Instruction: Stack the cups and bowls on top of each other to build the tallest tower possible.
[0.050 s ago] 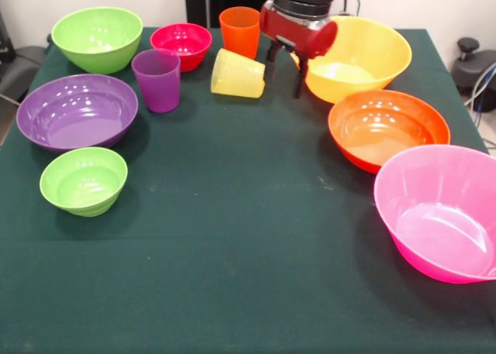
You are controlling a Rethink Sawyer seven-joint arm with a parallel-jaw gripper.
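Observation:
My gripper [287, 66] hangs open and empty at the table's far side, between the yellow cup [237, 74], which lies on its side, and the yellow-orange bowl [364, 56]. The orange cup [239, 30] and the purple cup [157, 79] stand upright. A small red bowl [180, 44] and a medium green bowl [97, 36] sit far left. The purple bowl [77, 110] and a small green bowl [84, 180] are on the left. The orange-red bowl [387, 127] and the pink bowl [442, 211] are on the right. Each piece sits apart; no tower shows.
A dark green cloth [232, 253] covers the table. The pieces form an arc around its far half. The pink bowl reaches the right edge of the view. A black object [473, 63] stands beyond the table's right side.

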